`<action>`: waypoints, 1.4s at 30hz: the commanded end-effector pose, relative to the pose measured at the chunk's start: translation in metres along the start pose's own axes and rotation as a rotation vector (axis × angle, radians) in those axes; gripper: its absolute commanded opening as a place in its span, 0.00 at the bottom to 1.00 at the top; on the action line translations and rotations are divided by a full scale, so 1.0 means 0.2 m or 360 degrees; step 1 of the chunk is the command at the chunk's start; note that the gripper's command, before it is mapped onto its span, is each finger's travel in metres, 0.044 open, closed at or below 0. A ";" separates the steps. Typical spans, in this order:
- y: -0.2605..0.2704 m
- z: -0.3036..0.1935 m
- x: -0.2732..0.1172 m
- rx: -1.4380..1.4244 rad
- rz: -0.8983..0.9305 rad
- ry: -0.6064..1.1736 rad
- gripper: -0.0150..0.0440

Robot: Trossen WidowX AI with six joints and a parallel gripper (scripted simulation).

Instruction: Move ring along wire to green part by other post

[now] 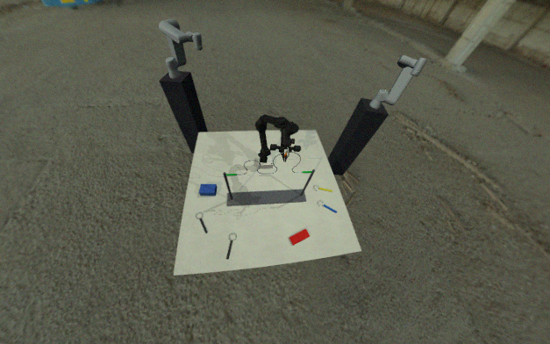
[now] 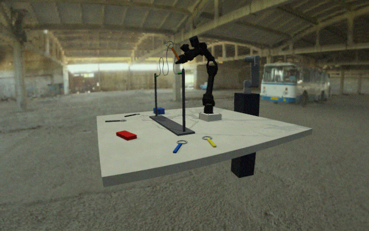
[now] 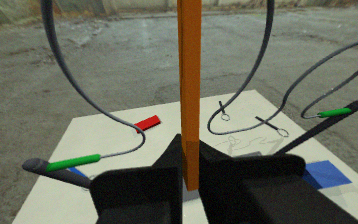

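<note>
My gripper is shut on the orange handle, which rises upright from the fingers in the wrist view. The thin ring is at the handle's upper end, at the top of the tall wire arch; it is out of the wrist view. It looks to be around the wire, but whether it touches is too small to tell. Grey wire runs down both sides of the handle. Green parts sit at the tops of the two posts.
The posts stand on a dark base. On the table are a blue block, a red block, a yellow-handled ring, a blue-handled ring and two dark-handled rings. Two grey arms stand on black pedestals beyond it.
</note>
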State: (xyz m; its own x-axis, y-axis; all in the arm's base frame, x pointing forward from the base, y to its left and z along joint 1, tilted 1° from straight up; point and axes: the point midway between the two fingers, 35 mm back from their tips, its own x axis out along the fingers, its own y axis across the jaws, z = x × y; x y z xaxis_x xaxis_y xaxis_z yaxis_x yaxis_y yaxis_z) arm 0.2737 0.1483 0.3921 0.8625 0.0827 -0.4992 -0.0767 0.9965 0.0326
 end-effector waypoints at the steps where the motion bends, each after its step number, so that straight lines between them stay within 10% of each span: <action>1: -0.01 0.00 0.00 -0.0065 -0.0039 -0.0011 0.00; 42: -0.09 0.02 0.00 -0.0769 -0.0434 -0.0104 0.00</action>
State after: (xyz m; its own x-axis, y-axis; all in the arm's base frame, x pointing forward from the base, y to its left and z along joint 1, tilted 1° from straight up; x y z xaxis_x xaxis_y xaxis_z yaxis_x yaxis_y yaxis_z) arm 0.2769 0.1320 0.3960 0.9095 -0.1457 -0.3893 -0.0583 0.8826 -0.4665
